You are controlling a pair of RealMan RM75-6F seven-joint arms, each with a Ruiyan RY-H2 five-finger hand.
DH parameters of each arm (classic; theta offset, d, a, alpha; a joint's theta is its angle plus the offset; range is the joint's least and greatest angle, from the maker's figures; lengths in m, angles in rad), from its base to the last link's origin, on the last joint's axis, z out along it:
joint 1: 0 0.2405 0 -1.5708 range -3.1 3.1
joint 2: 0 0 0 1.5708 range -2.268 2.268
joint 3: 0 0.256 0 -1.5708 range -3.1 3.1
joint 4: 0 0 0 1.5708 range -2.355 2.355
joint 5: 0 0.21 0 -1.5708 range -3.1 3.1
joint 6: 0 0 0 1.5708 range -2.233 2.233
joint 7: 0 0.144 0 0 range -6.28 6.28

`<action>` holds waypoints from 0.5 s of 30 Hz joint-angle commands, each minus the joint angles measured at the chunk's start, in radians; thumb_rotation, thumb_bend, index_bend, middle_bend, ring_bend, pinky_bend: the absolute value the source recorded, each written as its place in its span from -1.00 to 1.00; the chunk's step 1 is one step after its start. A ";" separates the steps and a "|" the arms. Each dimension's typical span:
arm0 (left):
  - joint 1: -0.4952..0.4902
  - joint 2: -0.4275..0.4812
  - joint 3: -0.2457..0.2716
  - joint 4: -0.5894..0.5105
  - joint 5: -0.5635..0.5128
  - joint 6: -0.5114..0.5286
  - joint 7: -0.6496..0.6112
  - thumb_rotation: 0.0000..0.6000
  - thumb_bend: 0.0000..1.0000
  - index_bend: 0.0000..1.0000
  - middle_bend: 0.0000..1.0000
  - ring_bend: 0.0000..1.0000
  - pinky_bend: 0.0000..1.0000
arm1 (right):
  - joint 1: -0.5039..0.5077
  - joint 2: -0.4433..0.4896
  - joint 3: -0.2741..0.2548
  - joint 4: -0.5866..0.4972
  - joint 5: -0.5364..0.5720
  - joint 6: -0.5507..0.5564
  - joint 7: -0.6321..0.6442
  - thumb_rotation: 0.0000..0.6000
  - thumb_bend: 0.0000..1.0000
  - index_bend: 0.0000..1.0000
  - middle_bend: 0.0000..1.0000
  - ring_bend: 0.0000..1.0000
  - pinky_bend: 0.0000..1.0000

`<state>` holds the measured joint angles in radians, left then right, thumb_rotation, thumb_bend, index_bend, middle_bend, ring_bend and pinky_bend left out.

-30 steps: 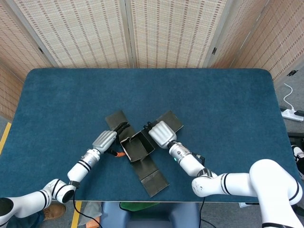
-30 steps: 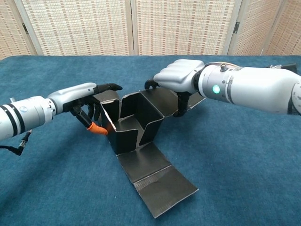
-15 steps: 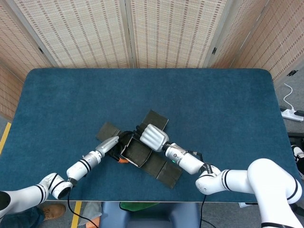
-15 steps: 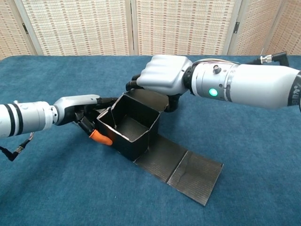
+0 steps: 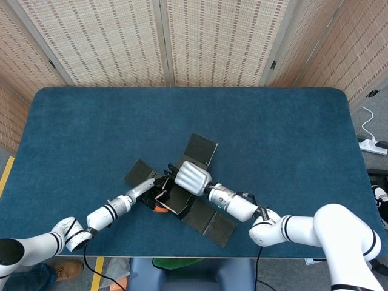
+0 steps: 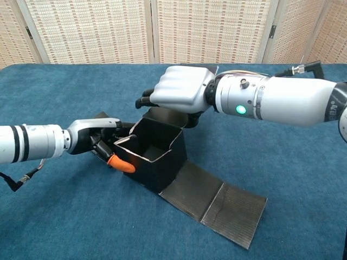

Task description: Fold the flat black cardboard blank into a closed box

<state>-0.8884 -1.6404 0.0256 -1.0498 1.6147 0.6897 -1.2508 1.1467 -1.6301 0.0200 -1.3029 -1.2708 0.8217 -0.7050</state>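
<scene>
A: Chest view: where's the black cardboard box (image 6: 157, 157)?

B: Half-formed on the blue tabletop (image 6: 65, 216), between both hands, lid flap (image 6: 217, 201) flat toward the right arm's side.

A: Hands?

B: Left hand (image 6: 97, 140) grips the near wall, its orange fingertip (image 6: 121, 164) just beside it. Right hand (image 6: 179, 92) grasps the far wall from above.
</scene>
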 commanded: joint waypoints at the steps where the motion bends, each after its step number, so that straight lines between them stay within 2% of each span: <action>1: -0.010 -0.004 0.011 0.004 0.001 0.005 -0.043 1.00 -0.61 -0.47 -0.52 0.18 0.15 | -0.007 -0.004 -0.001 0.005 -0.028 0.004 0.025 1.00 -0.37 -0.94 -0.84 0.42 0.99; 8: -0.032 -0.011 0.034 0.012 0.016 0.020 -0.119 1.00 -0.62 -0.49 -0.54 0.18 0.14 | -0.032 -0.022 -0.005 0.048 -0.123 0.038 0.147 1.00 -0.37 -1.00 -0.88 0.41 0.99; 12: -0.033 -0.020 0.033 0.022 0.004 0.030 -0.124 1.00 -0.62 -0.36 -0.42 0.18 0.14 | -0.044 -0.016 -0.010 0.069 -0.175 0.061 0.216 1.00 -0.36 -1.00 -0.93 0.40 0.99; 15: -0.030 -0.017 0.028 0.016 -0.013 0.032 -0.106 1.00 -0.62 -0.31 -0.38 0.18 0.14 | -0.058 0.010 -0.006 0.049 -0.172 0.056 0.227 1.00 -0.35 -1.00 -1.00 0.35 0.99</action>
<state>-0.9195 -1.6581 0.0559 -1.0318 1.6083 0.7199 -1.3633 1.0970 -1.6320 0.0127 -1.2457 -1.4433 0.8770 -0.4806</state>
